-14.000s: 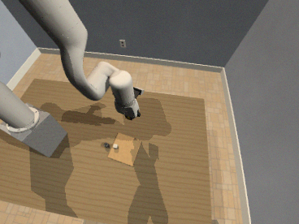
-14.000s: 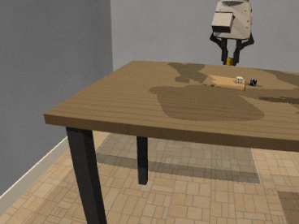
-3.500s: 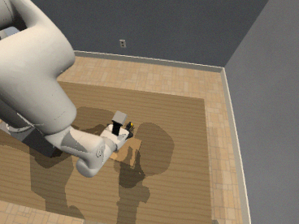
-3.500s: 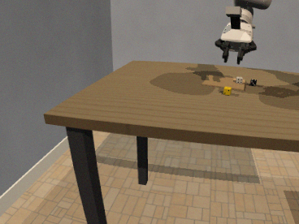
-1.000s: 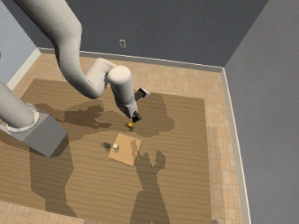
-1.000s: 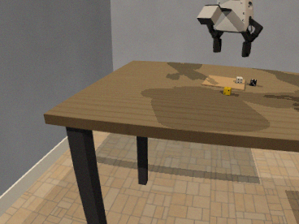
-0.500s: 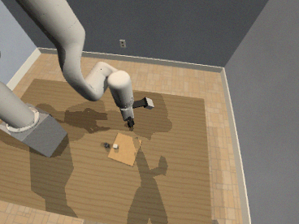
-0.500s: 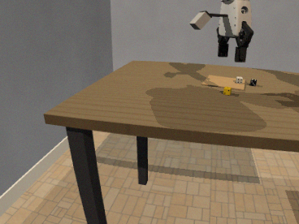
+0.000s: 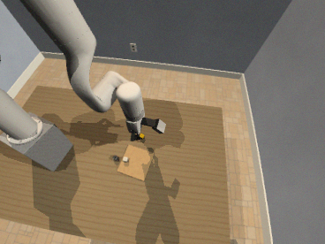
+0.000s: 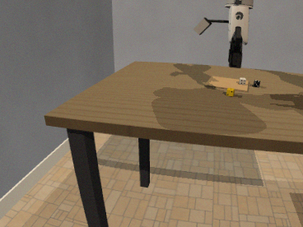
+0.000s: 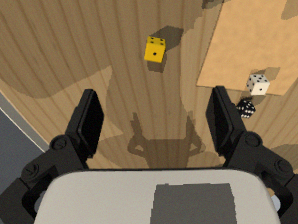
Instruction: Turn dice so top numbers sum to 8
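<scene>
My claw [image 9: 137, 137] [image 10: 235, 66] [image 11: 154, 100] hangs spread and empty above the table [image 9: 199, 177] [image 10: 99, 103] [image 11: 125, 20]. Off the mat [image 9: 138, 170] [image 10: 222, 83] [image 11: 235, 45], the yellow die [image 9: 141, 136] [image 10: 230, 92] [image 11: 155, 50] lies towards the table's near long edge in the exterior view; the black die [image 9: 116, 158] [image 10: 257, 83] [image 11: 245, 108] is off too. A crooked grip could spin either, spoiling the sum; dragging low could ruck the mat beneath the white die [image 9: 125, 159] [image 10: 242, 81] [image 11: 257, 85].

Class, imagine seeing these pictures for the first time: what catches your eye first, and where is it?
The big pale arm reaching over the wooden table stands out first, its black jaws wide open. Next comes the bright yellow die, on the wood beside the tan mat. The white die sits on the mat, with the black die just off its edge.
</scene>
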You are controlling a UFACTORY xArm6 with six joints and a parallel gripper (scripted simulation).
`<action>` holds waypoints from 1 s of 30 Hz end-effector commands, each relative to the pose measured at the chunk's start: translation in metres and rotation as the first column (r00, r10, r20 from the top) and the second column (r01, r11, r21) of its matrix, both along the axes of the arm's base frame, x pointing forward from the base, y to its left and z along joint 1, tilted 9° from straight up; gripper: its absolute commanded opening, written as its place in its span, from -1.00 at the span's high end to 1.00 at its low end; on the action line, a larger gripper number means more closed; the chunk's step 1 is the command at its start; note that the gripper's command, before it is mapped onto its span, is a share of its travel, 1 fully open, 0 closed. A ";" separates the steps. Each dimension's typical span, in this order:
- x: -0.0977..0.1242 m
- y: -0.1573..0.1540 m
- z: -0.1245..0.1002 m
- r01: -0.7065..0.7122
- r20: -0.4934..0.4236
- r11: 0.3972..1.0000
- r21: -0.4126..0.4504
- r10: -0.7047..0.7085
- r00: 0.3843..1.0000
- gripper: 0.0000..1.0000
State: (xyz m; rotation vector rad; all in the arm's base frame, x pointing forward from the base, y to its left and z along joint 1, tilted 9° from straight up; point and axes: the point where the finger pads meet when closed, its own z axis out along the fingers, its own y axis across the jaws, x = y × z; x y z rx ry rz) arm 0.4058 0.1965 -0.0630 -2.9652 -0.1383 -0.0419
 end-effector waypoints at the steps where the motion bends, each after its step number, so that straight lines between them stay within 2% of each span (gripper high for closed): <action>1: 0.001 0.000 -0.001 0.092 -0.017 0.996 -0.021 -0.092 0.996 -1.00; 4: 0.001 -0.001 -0.003 0.161 -0.027 0.987 -0.022 -0.162 0.986 -1.00; 7: 0.001 -0.001 -0.004 0.173 -0.029 0.985 -0.022 -0.174 0.984 -1.00; 8: 0.001 -0.001 -0.004 0.173 -0.029 0.985 -0.022 -0.174 0.984 0.28; 30: 0.001 -0.001 -0.004 0.173 -0.029 0.985 -0.022 -0.174 0.984 0.28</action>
